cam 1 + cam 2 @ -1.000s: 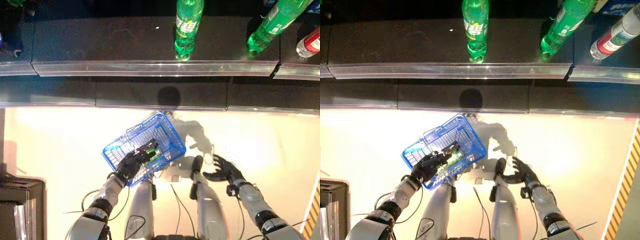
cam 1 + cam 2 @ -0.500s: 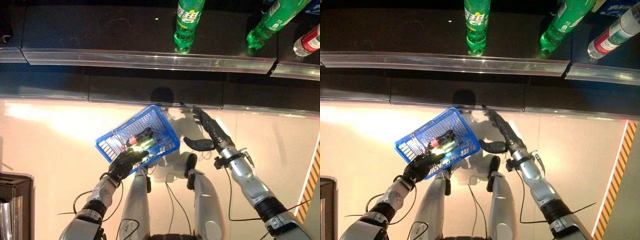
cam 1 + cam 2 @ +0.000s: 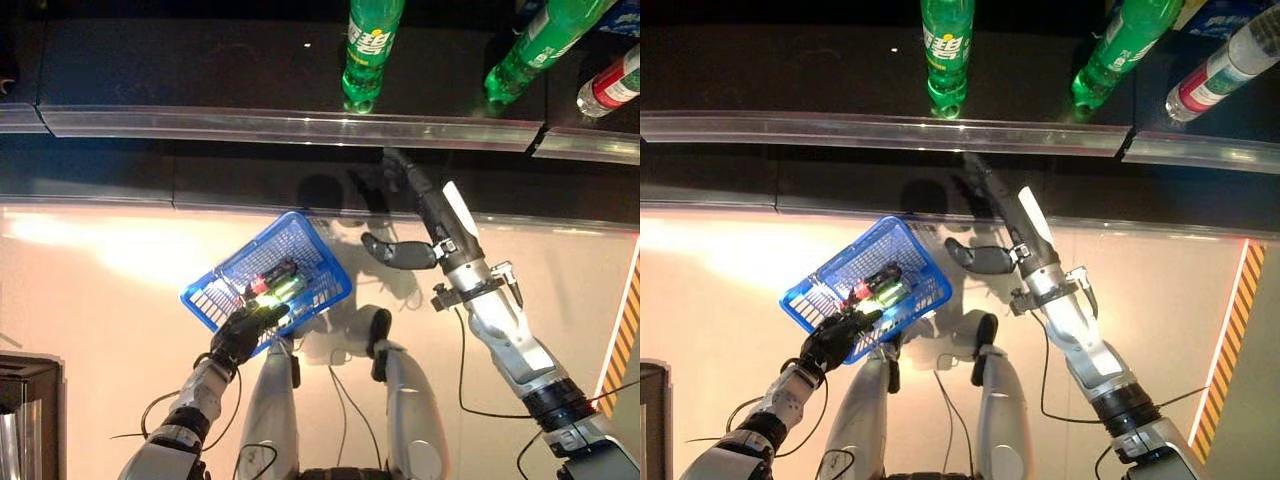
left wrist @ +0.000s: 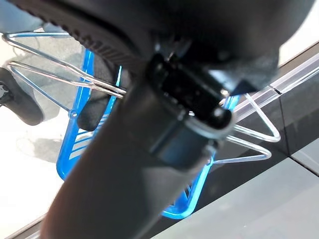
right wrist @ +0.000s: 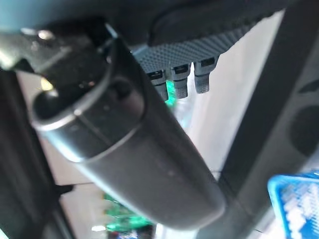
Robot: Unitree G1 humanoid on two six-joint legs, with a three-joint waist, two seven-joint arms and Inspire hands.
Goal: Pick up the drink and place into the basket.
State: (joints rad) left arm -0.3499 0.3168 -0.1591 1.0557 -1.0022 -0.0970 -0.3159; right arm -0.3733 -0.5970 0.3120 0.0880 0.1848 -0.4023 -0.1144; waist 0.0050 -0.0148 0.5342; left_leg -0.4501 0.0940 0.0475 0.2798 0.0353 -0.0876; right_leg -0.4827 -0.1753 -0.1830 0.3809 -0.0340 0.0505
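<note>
A green drink bottle [image 3: 370, 50] stands on the dark shelf at the back, behind its clear rail [image 3: 300, 125]. My right hand [image 3: 435, 225] is open, with straight fingers stretched towards the shelf front just below and right of that bottle, thumb out to the side, holding nothing. It has not reached the bottle. My left hand [image 3: 243, 332] is shut on the wire handles [image 4: 60, 74] of the blue basket [image 3: 290, 240], which hangs in front at the lower left. Drinks [image 3: 277, 285] with green and red parts lie in the basket.
A second green bottle [image 3: 540, 45] leans on the shelf to the right, with a red-labelled bottle [image 3: 610, 88] beyond it. A dark lower ledge [image 3: 200, 185] runs under the shelf. A yellow-striped floor strip [image 3: 628, 330] lies at the far right.
My right arm has risen from low beside the legs and stretched forwards up to the shelf front, its fingers still open. The blue basket stays in my left hand, shifted a little left.
</note>
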